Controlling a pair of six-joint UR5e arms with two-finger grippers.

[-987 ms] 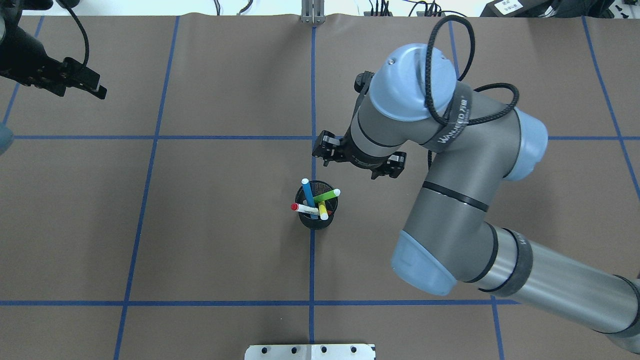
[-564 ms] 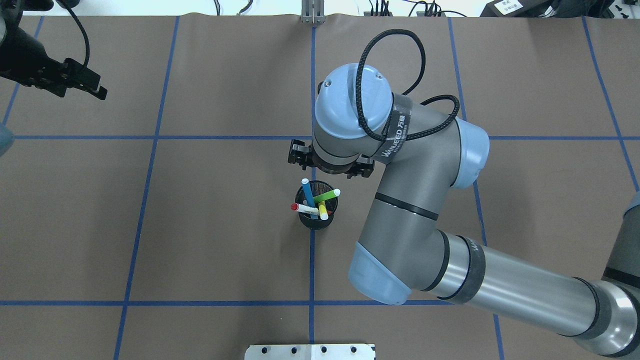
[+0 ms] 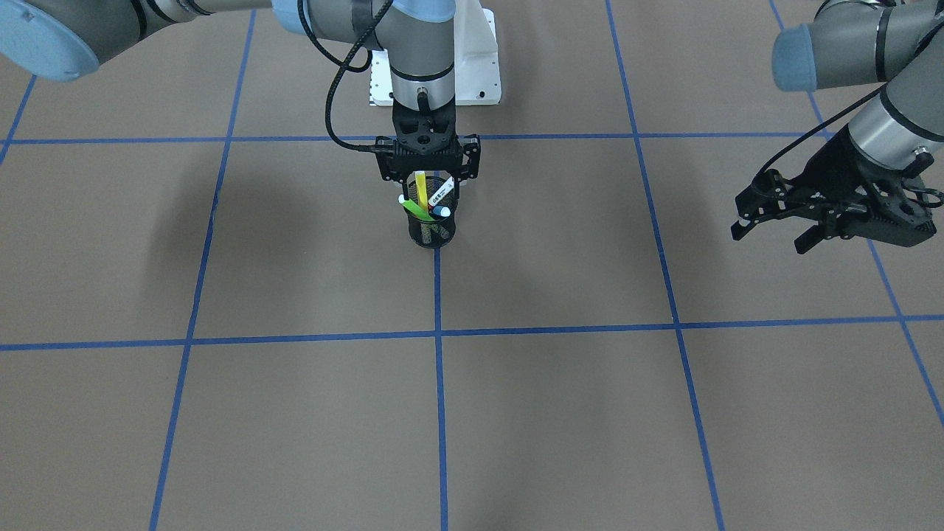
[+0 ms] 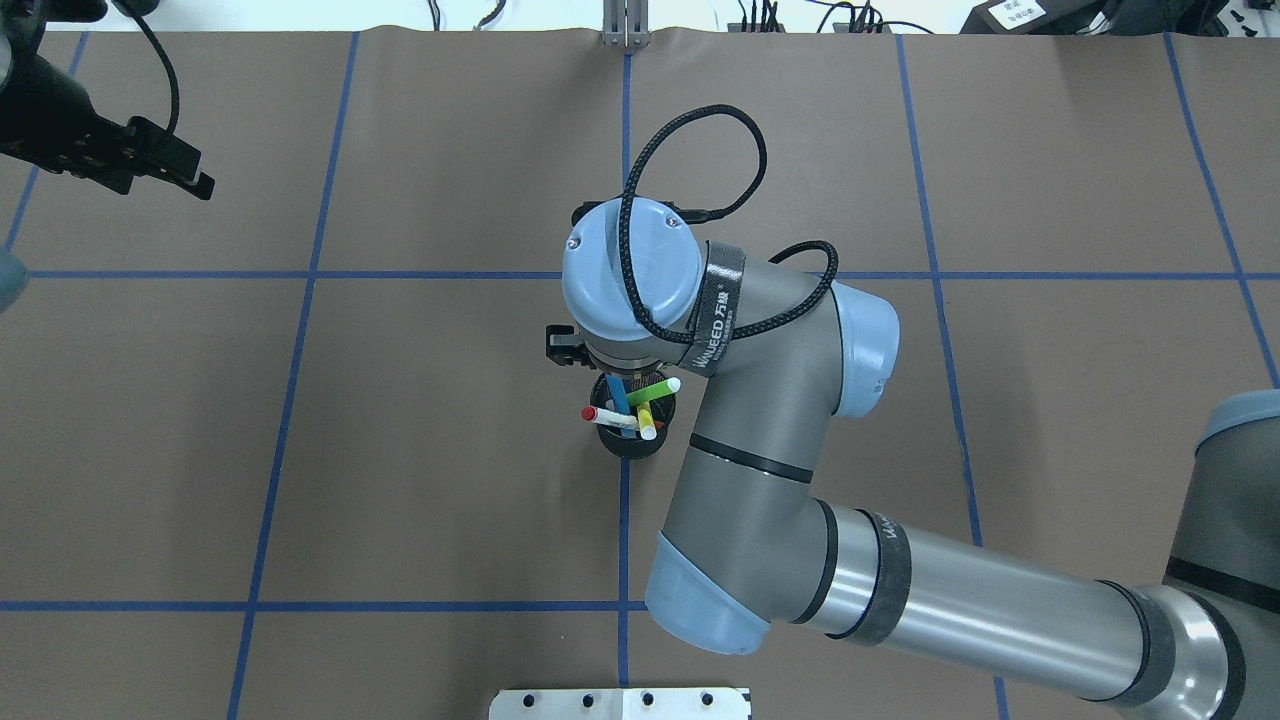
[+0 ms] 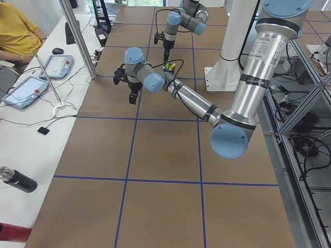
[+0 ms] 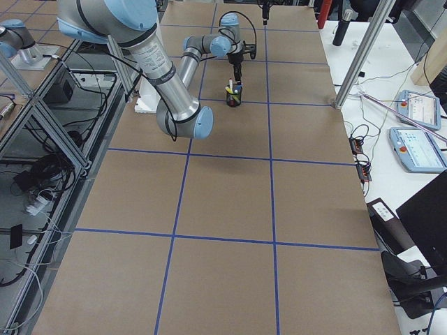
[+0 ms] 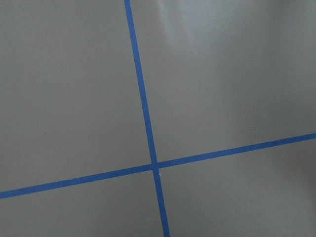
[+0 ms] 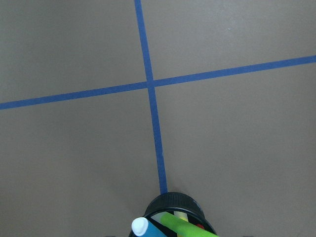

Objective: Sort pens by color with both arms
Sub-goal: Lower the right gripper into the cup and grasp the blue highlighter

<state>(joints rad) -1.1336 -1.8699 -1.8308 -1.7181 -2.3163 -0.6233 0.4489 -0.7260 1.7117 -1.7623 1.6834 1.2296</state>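
Four pens stand in a black mesh cup [image 4: 632, 446] at the table's middle: blue pen [image 4: 618, 396], white pen with red ends [image 4: 604, 416], green pen [image 4: 656, 389] and yellow pen [image 4: 646, 421]. In the front view my right gripper [image 3: 428, 177] hangs open just above the cup [image 3: 433, 233], one finger on each side of the yellow pen [image 3: 421, 187], holding nothing. Its own wrist hides it in the overhead view. The right wrist view shows the blue pen's pale cap [image 8: 139, 226] and the green pen [image 8: 187, 228]. My left gripper [image 4: 160, 165] is open and empty at the far left.
The table is brown paper with a grid of blue tape lines [image 4: 625, 520]. The white base plate [image 4: 620, 703] lies at the near edge. The right arm's elbow and forearm [image 4: 760, 500] reach over the table to the right of the cup. Operator gear lies beyond the far edge.
My right arm has swung left and nearer, bringing its gripper from the cup's far right to right over the cup. The pens, the cup and my left arm have not moved.
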